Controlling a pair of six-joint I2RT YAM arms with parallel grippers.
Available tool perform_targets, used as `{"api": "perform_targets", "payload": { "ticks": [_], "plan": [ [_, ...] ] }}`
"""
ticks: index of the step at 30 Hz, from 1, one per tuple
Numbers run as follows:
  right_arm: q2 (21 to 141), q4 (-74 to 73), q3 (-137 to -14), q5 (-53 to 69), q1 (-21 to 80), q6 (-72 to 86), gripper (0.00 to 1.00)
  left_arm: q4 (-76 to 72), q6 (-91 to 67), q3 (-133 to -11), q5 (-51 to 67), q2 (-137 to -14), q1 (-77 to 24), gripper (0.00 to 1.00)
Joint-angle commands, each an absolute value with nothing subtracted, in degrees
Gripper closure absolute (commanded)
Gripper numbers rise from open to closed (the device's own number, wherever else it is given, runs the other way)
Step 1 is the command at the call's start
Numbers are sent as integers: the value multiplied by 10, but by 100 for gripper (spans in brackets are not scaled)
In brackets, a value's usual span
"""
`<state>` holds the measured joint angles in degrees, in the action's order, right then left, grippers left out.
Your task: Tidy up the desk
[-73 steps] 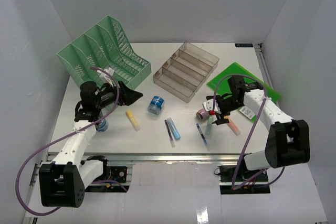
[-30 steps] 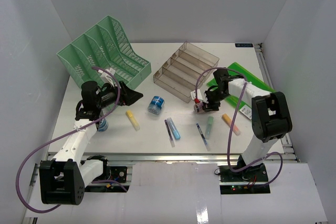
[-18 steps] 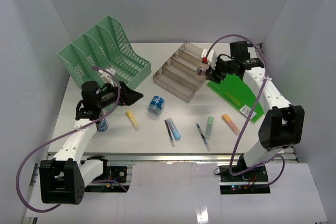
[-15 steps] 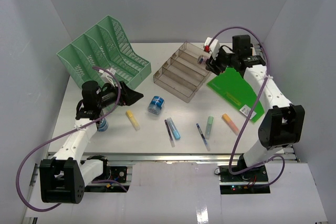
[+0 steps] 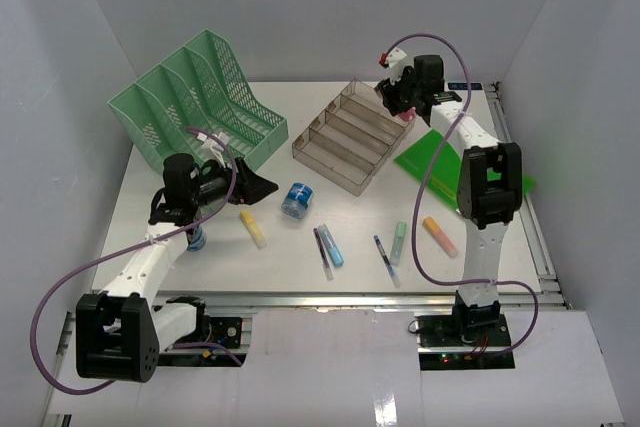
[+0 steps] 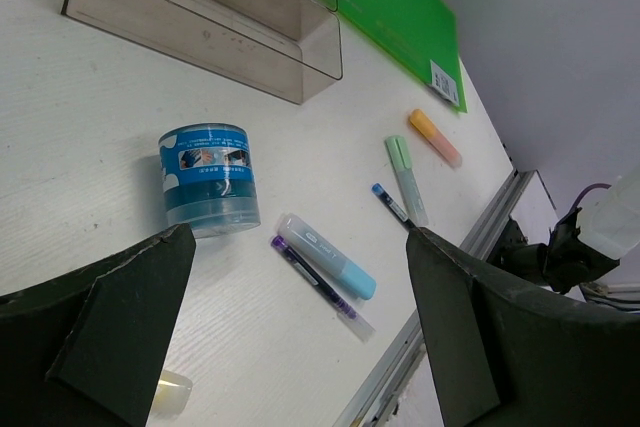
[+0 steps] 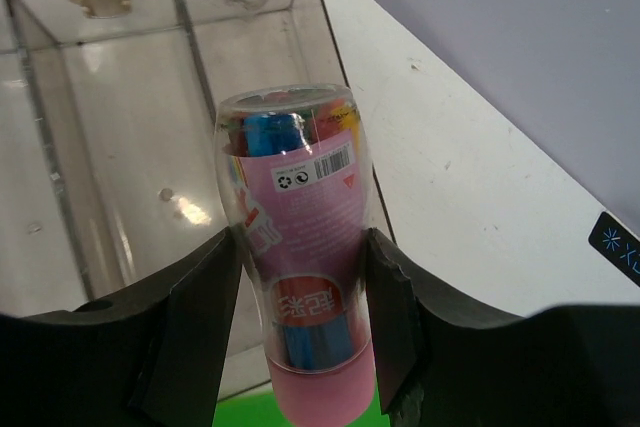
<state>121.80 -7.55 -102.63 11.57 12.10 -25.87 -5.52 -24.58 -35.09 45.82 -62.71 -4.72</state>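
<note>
Since the earliest frame the right arm has lifted from the pens at the front of the desk (image 5: 350, 209) and reached to the far right corner, and the pink-labelled clear container (image 7: 295, 197) has travelled with it, while the left arm has stayed almost where it was. The right gripper (image 5: 392, 97) holds this container between its two black fingers (image 7: 195, 327), clamped around the middle of its clear body, with the label facing the wrist camera. The container hangs over the far end of the clear smoky tiered tray (image 5: 355, 135), close to its end wall; I cannot tell if it touches the tray. The left gripper (image 5: 255, 183) has its jaws spread wide and holds nothing; it hovers over the left part of the desk, just in front of the mint-green file rack (image 5: 195, 97). The desk is the large white tabletop under everything, with a metal rail along its near edge. On it lie a blue round container (image 6: 208, 179), a yellow highlighter (image 5: 253, 228), a light blue pen (image 6: 330, 259), a purple pen (image 6: 305, 277), a dark blue pen (image 6: 392, 205), a green highlighter (image 6: 405, 179) and an orange highlighter (image 6: 435, 137). A green folder (image 5: 428, 159) lies flat on the right side, beside the tray.
</note>
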Motion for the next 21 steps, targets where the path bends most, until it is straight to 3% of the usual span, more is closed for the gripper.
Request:
{"api": "perform_targets", "payload": {
  "ticks": [1, 7, 9, 10, 11, 13, 15, 21],
  "plan": [
    [1257, 26, -1091, 65, 123, -238, 91, -53, -230, -369, 461, -630, -53, 2],
    [1304, 44, -1117, 76, 124, -246, 80, -53, -229, -371, 464, -639, -57, 2],
    [1319, 47, -1119, 80, 124, -250, 70, -53, -229, -373, 466, -643, -59, 2],
    [1323, 47, -1120, 81, 124, -252, 60, -53, -229, -373, 466, -645, -60, 2],
    [1325, 47, -1119, 81, 124, -252, 56, -53, -229, -373, 466, -647, -61, 2],
    [1329, 47, -1116, 81, 123, -251, 26, -53, -230, -373, 463, -649, -67, 2],
    [1316, 44, -1107, 90, 122, -246, 12, -51, -230, -373, 456, -654, -77, 2],
    [1201, 14, -1041, 167, 111, -218, 2, -12, -210, -383, 391, -658, -121, 2]
  ]
}}
